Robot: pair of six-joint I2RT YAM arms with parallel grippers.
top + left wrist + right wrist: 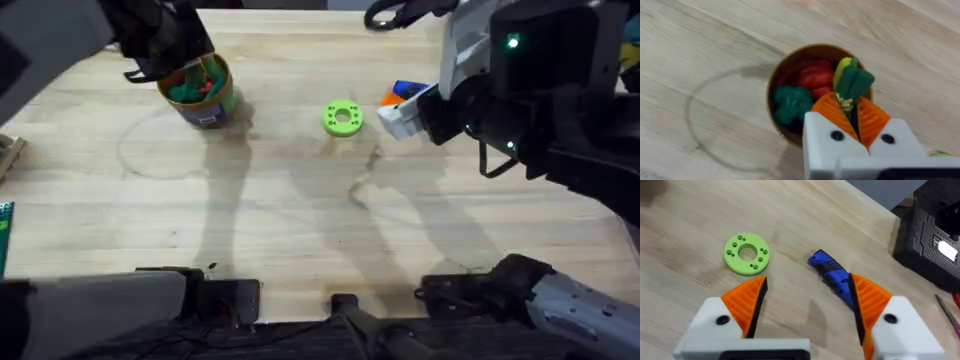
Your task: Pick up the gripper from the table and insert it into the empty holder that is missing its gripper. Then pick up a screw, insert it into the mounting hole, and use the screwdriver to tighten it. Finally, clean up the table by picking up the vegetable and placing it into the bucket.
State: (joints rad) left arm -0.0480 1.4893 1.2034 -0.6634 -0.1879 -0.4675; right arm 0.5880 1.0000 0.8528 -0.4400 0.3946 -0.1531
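Vegetable (852, 82) in left end effector (852, 112), over bucket (785, 67)

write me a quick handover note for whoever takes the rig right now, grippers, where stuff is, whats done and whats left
Left gripper: shut on a green and yellow vegetable, held over the open bucket.
Right gripper: open, holding nothing, above the table near the screwdriver.
Bucket sits at the far left of the table and already holds a red piece and a green broccoli-like piece.
Screwdriver lies on the wood; the green ring lies beside it, apart from it.
Done: vegetable lifted and carried to the bucket.
Left: open the left gripper to drop it in. The holder and screw work cannot be judged from these views.
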